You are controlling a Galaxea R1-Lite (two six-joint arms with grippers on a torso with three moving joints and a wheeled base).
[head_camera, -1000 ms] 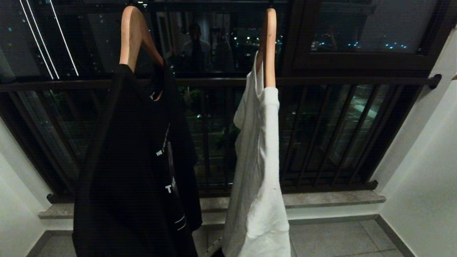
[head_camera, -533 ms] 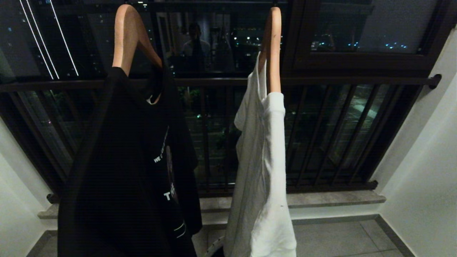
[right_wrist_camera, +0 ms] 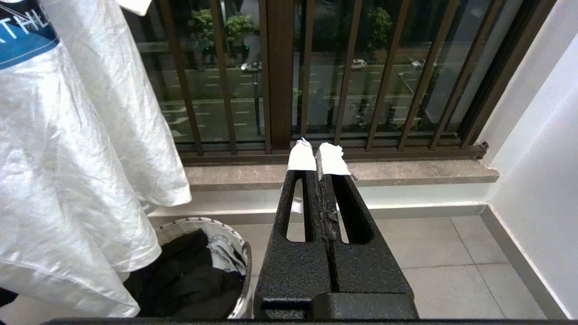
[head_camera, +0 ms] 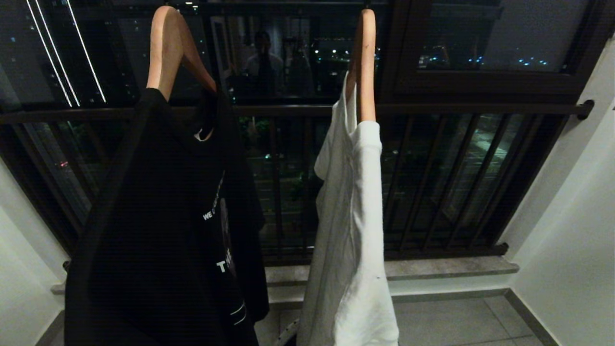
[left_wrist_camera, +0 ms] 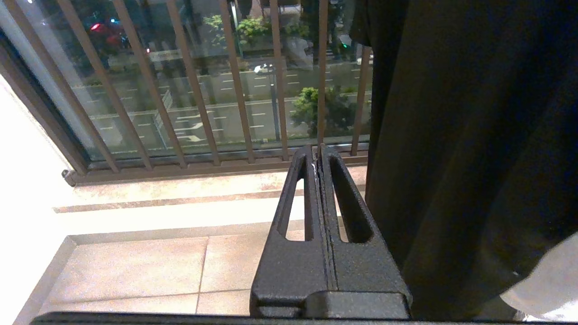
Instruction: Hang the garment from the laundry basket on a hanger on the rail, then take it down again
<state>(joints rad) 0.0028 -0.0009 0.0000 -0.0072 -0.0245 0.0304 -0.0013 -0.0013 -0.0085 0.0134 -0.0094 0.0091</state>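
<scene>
The laundry basket (right_wrist_camera: 205,266) sits on the floor tiles under the hanging white shirt (head_camera: 353,230), with dark clothes piled inside. A black shirt (head_camera: 163,240) hangs beside it. Left hand (left_wrist_camera: 318,151) and right hand (right_wrist_camera: 318,155) are both pinched closed, holding nothing.

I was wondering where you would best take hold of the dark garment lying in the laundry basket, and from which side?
Probably from above: the laundry basket opens upward and the dark garment lies heaped inside, below its rim. I would pinch the raised fold at the top of the heap. The hanging white T-shirt drapes over one edge, so come in from the uncovered side.
</scene>
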